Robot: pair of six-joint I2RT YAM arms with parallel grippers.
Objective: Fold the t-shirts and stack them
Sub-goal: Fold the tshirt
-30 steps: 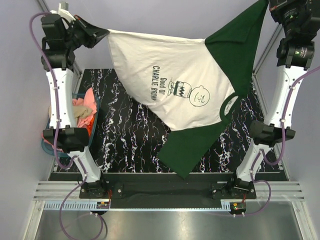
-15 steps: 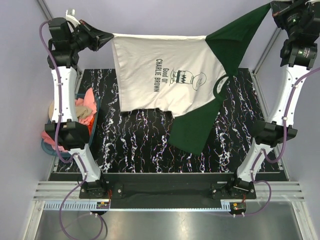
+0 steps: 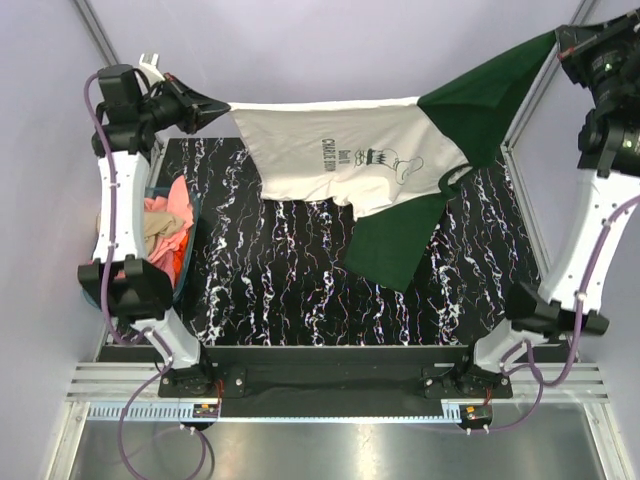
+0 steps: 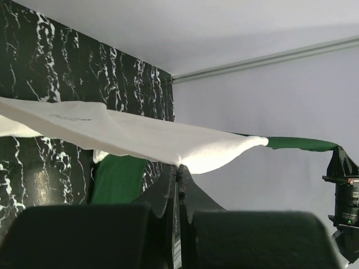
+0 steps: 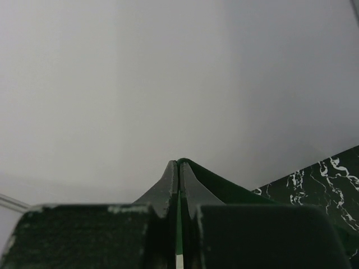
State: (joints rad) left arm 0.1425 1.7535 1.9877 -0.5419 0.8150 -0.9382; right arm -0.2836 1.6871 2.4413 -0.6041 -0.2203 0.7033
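We are looking down on two arms raised high over a black marbled table; the left gripper is pinching a corner of the cream-white t-shirt, its fingers pressed together on the cloth; the right gripper is likewise clamping an edge of the same t-shirt's dark green sleeve, jaws pressed tight with a sliver of green between them.

The t-shirt is hanging as one span in the air, above the far half of the table and touching nothing below. The span's long axis is running left to right, from one gripper straight to the other, with the right end sitting a little higher; a green flap is drooping from the middle toward the table.

The left arm is nearer the cream cloth, the right arm nearer the green; we are judging that the next move means lowering the span toward the arm bases to lay it flat. A bin of other clothes is sitting beside the left arm.
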